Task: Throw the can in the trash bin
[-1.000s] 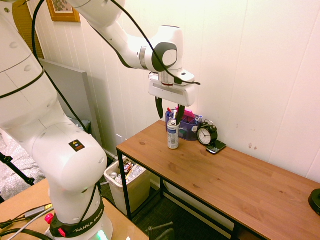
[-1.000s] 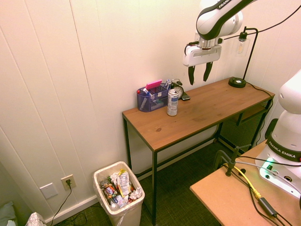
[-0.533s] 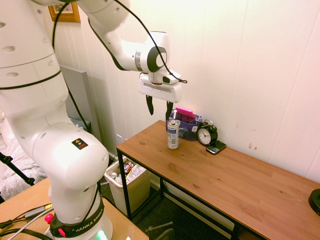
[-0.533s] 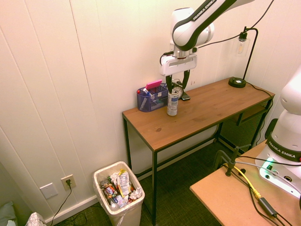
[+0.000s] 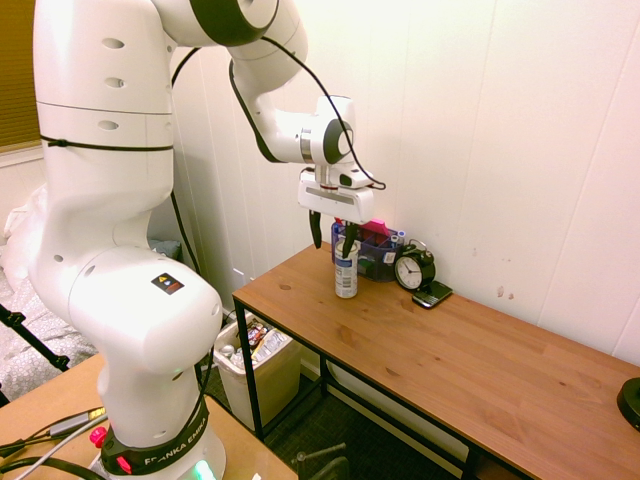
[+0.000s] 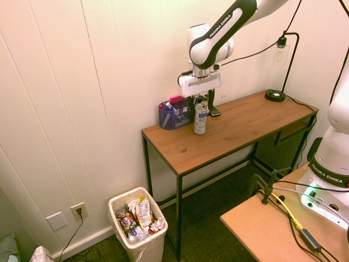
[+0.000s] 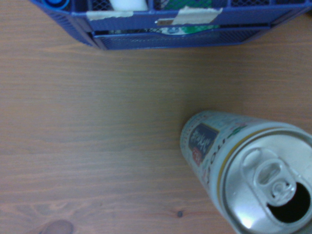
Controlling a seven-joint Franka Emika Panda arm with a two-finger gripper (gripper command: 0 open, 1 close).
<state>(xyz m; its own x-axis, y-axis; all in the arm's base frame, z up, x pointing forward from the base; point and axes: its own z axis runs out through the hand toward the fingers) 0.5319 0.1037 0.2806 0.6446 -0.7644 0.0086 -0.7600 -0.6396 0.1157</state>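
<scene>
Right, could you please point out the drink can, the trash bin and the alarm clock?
Slim white-silver drink can (image 6: pixel 200 121): second exterior view, printed side.
Off-white rectangular trash bin (image 6: pixel 146 254): second exterior view, outer wall.
Round black alarm clock (image 5: pixel 408 272): first exterior view, white dial.

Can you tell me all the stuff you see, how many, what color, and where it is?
can: one, silver-white with blue, upright on the desk
desk: one, brown top, black frame, against the wall
organizer box: one, blue-purple, on the desk by the wall
alarm clock: one, black, right of the organizer in the first exterior view
lamp: one, black, far end of the desk
trash bin: one, off-white, on the floor, trash inside
outlet: one, tan, low on the wall
arm: one, white and black, above the desk
gripper: one, black fingers, open, at the can
</scene>
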